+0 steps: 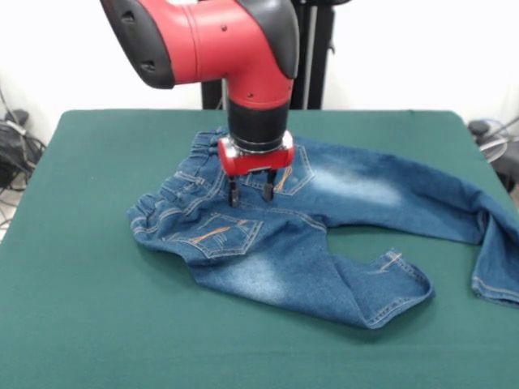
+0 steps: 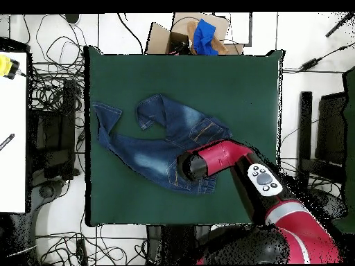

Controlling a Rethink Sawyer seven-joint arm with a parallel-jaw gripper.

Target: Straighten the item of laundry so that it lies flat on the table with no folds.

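- Fingers [image 1: 233, 193] of the gripper [image 1: 250, 193] stood parted, with a gap between the two dark tips, grasping nothing; they pointed straight down over the seat of the jeans [image 1: 316, 235], between the two back pockets. Whether the tips touched the denim could not be told.
- Above the fingers sat the red gripper body, then the black wrist and the red arm [image 1: 211, 40] coming down from above.
- The jeans lay on the green table [image 1: 89, 324], near its middle and reaching toward the right edge in the front view, back side up, with the gathered waistband [image 1: 166, 198] toward the left.
- Progress, as a judgement: only partly done. The seat and pockets looked fairly flat, but the waistband was bunched. The near leg [image 1: 365, 296] was bent and rumpled at its hem, and the far leg [image 1: 422, 198] ran to the right and folded back on itself at the cuff [image 1: 499, 271]. Both legs remained to be pulled out straight.
- Around the table, in the overhead view: tangled cables [image 2: 52, 97] on the floor, a cardboard box [image 2: 184, 34] with a blue cloth [image 2: 203, 34] beyond one edge, and a white surface [image 2: 14, 131] at one side.
- Nothing else lay on the table, so no obstacle stood in the arm's way.
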